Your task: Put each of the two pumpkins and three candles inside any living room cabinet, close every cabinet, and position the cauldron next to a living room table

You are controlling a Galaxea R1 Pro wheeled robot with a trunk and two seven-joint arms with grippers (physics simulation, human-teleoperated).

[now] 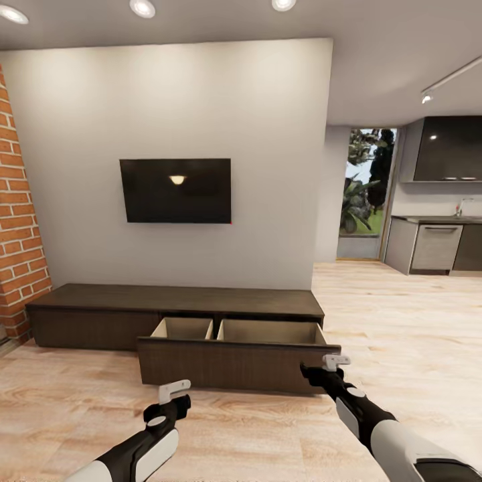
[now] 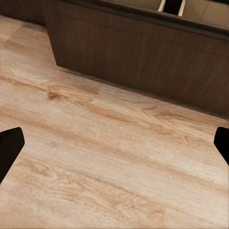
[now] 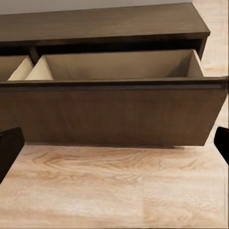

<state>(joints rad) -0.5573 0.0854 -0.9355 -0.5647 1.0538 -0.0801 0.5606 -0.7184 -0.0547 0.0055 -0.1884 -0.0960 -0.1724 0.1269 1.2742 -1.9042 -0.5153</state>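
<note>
The cabinet (image 1: 175, 314) runs along the wall under a dark TV (image 1: 175, 191), and its wide drawer (image 1: 237, 365) stands pulled out over the wood floor (image 1: 415, 335). What shows of the pale drawer insides looks bare, though the front board hides the bottom, so I cannot be sure.

The right gripper (image 1: 336, 362) hangs just before the drawer's right end, fingers apart and holding nothing. The left gripper (image 1: 174, 388) hovers over the floor short of the drawer front, also spread and unladen.

If the step in hand is loading, the drawer should stay out until the goods come. If it is closing, press flat on the front board near its middle, pushing straight toward the wall so it does not skew.
</note>
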